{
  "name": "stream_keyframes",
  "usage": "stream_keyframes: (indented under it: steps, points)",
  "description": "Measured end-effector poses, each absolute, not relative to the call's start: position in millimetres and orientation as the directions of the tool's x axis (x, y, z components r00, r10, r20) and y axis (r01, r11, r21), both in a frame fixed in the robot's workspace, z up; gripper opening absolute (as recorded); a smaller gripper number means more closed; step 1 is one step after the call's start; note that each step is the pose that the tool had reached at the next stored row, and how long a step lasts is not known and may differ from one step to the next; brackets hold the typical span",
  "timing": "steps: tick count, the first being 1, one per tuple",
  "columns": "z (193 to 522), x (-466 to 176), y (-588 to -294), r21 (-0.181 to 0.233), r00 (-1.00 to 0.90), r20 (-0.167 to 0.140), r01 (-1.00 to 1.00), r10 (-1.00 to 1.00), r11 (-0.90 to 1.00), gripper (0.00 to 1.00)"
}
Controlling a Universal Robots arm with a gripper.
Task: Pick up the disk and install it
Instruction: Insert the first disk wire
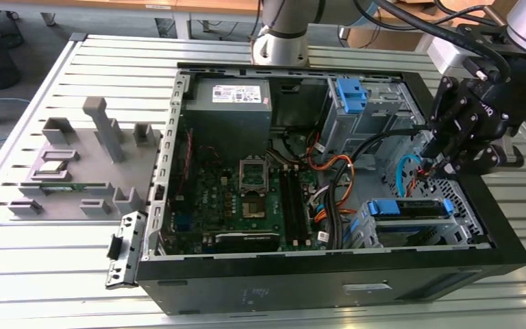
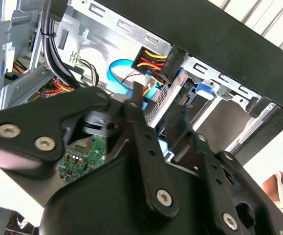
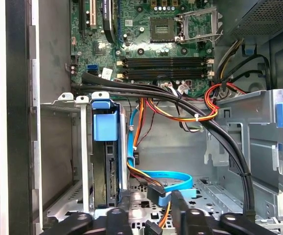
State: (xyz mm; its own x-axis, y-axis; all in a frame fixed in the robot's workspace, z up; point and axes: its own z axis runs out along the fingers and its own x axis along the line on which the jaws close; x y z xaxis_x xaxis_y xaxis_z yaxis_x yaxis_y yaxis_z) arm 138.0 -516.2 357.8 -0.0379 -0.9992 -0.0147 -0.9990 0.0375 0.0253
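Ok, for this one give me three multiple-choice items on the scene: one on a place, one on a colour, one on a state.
1. Where is the disk relative to the computer case?
A. Outside it, on the table
B. Inside it, in a drive bay
C. Leaning on its outer wall

2. What colour are the disk's plastic rails?
A. Red
B. Blue
C. Yellow

3. What state is the computer case in?
A. Side open, motherboard exposed
B. Closed with its panel on
C. Open but stripped of boards

Answers:
1 B: in both the exterior view and the first wrist view, the disk sits within the metal bay inside the case.
2 B: the rail and tab on the disk are plainly blue.
3 A: the exterior view looks straight in at the green board.
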Motion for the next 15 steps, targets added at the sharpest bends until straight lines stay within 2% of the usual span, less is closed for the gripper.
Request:
stream_keyframes:
  steps: [1, 2, 3, 10, 11, 13, 14, 15]
  points:
    - [357.8, 138.0, -516.2, 0.025, -0.038, -0.015, -0.999, -0.999, 0.038, 0.4]
    - [357.8, 138.0, -516.2, 0.025, -0.038, -0.015, -0.999, -0.999, 0.038, 0.4]
    - [357.8, 138.0, -516.2, 0.025, -0.038, -0.015, -0.999, -0.999, 0.038, 0.34]
    - [357.8, 138.0, -516.2, 0.025, -0.038, -0.014, -0.999, -0.999, 0.038, 0.33]
    - [357.8, 138.0, -516.2, 0.025, -0.038, -0.014, -0.999, -0.999, 0.038, 0.26]
    - [357.8, 138.0, -516.2, 0.025, -0.038, -0.014, -0.999, -0.999, 0.038, 0.26]
    - [357.8, 138.0, -516.2, 0.025, -0.038, -0.014, -0.999, -0.999, 0.038, 0.2]
    - [357.8, 138.0, -516.2, 0.025, -0.038, -0.014, -0.999, -0.999, 0.038, 0.2]
